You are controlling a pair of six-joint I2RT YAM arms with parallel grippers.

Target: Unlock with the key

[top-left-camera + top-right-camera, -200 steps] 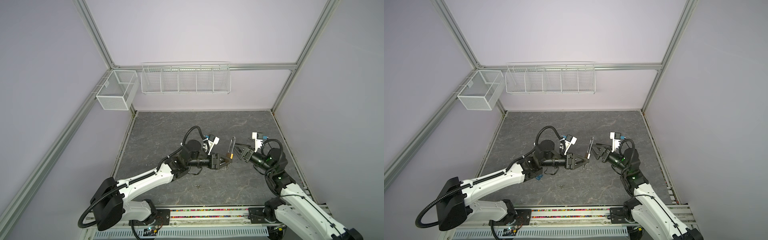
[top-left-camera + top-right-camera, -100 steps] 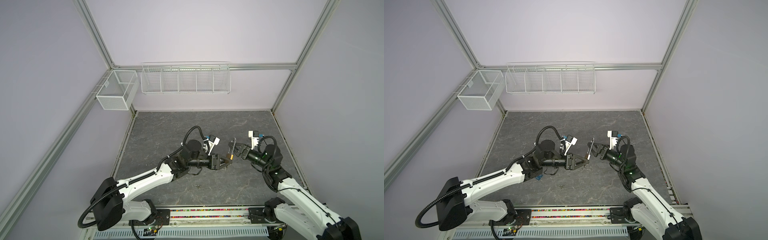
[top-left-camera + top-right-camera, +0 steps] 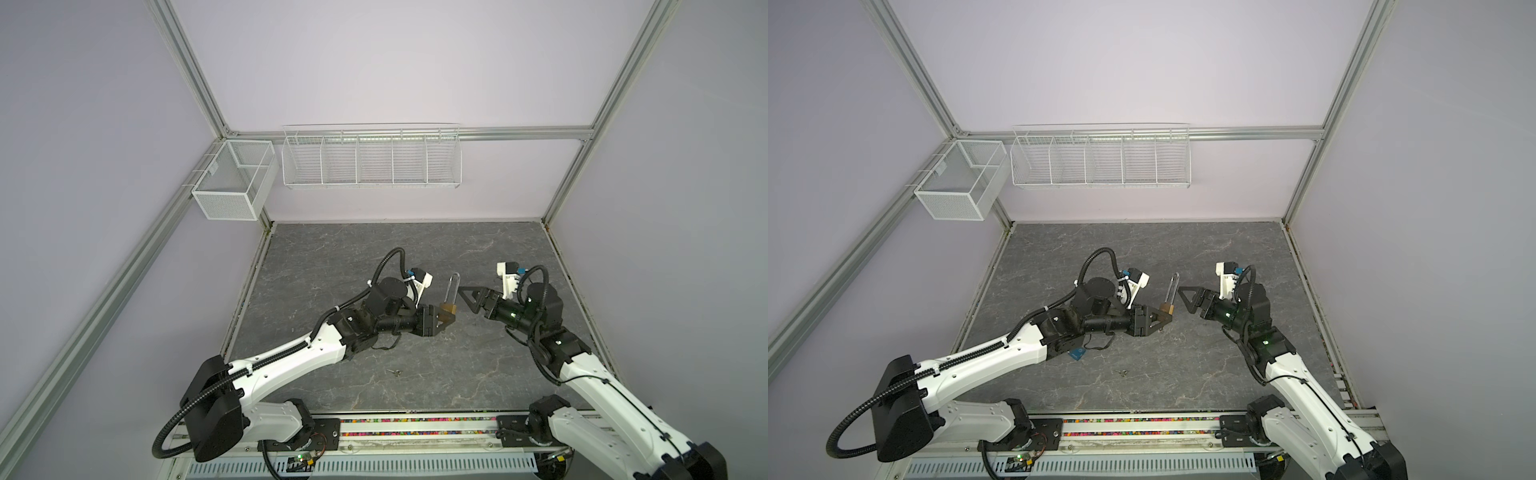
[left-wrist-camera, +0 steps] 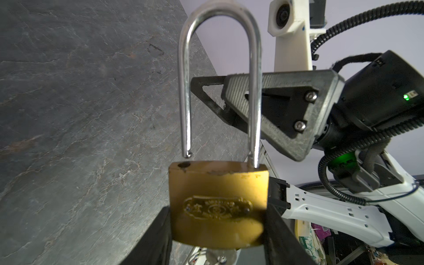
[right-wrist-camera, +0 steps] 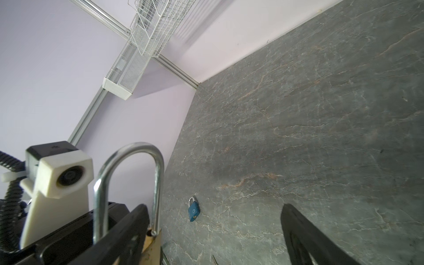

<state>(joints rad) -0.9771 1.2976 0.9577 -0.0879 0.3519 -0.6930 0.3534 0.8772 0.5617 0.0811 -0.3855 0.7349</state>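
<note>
Cannot read the embossed plate on the brass padlock in the left wrist view: blurred. Directly under the padlock, cut by the frame edge and smeared: a sliver of the key. In the right wrist view, mostly hidden behind one of the fingers of the right pincer: the padlock's body. Both fingers cropped at the edge. Well apart from the padlock, half buried under the left arm in a top view: a blue padlock. Also apart from the padlock, on the table, too small to identify in both top views: a metal speck.
</note>
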